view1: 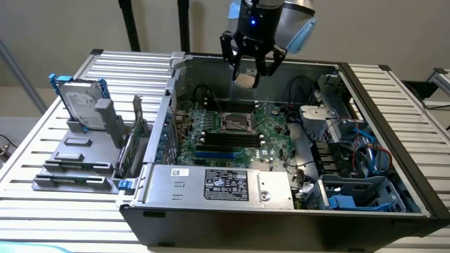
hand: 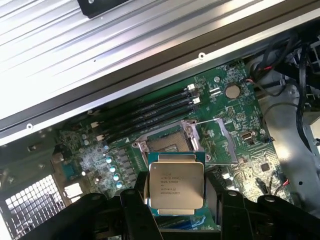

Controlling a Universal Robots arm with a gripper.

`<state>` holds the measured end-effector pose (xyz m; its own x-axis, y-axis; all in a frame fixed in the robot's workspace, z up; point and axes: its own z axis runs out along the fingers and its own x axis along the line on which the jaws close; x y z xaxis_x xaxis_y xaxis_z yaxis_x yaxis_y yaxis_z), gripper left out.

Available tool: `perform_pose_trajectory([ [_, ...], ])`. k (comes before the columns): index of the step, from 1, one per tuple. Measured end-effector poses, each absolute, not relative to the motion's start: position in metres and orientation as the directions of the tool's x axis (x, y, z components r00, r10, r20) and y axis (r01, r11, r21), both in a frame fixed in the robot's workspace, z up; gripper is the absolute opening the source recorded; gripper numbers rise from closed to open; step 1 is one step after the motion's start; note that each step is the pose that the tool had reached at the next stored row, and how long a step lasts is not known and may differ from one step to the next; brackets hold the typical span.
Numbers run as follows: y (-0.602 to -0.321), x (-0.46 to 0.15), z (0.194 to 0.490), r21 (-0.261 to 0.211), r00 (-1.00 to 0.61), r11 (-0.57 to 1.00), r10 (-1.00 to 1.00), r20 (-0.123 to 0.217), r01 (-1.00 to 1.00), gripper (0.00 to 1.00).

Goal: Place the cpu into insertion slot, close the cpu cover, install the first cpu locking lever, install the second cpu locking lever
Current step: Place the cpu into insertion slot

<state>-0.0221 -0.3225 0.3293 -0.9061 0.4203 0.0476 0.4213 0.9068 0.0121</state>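
Observation:
My gripper (view1: 249, 71) hangs above the open computer case, shut on the cpu (view1: 245, 80), a pale square chip. In the wrist view the cpu (hand: 176, 186) sits face-up between the two black fingers (hand: 134, 215). It is held in the air, well above the motherboard. The insertion slot (view1: 237, 122) lies below on the green board, a black square socket with a metal rim, and it is uncovered (hand: 167, 144). The cpu cover (hand: 222, 136), a thin metal frame, is swung open beside the slot, with a wire lever along it.
Long black memory slots (view1: 232, 139) run beside the socket. A power supply (view1: 218, 184) fills the case's near side, and drive cages with blue cables (view1: 365, 153) are at the exterior view's right. A hard drive (view1: 81, 103) stands in a grey holder outside the case.

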Motion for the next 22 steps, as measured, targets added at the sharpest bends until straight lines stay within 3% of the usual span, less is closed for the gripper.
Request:
perform_pose_trajectory([
  [22,-0.3225,-0.0222,0.3293,0.012,-0.691,0.692,0.721,0.048,0.722,0.55],
])
